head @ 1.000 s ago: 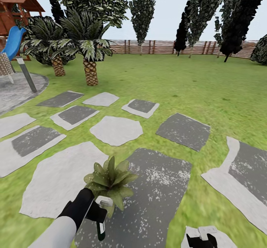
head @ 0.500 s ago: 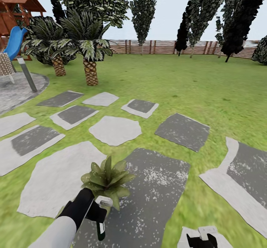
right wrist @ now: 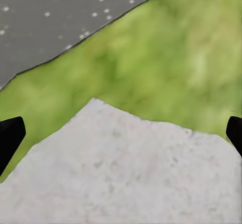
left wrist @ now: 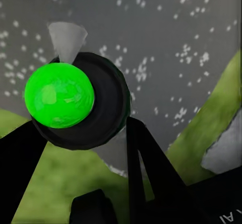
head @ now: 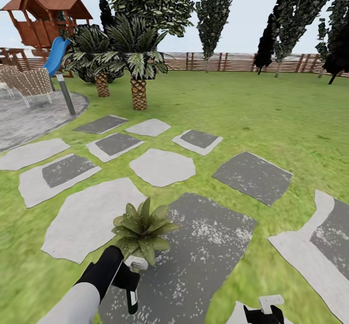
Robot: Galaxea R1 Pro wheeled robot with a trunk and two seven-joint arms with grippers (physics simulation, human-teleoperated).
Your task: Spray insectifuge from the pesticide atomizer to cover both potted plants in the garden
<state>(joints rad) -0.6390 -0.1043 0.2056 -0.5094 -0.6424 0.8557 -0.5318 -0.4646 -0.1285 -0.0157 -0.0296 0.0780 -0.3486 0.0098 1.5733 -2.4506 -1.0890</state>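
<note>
View swung left – L fingers (head: 127, 279) grip atomizer (head: 132, 299) by plant (head: 141, 228), R (head: 263, 313) wide.

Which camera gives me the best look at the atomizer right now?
The left wrist view: the atomizer sits close up between the left gripper's jaws, green mark facing the camera. The head view shows it small, partly behind that gripper. The right wrist view looks at grass and slabs.
</note>
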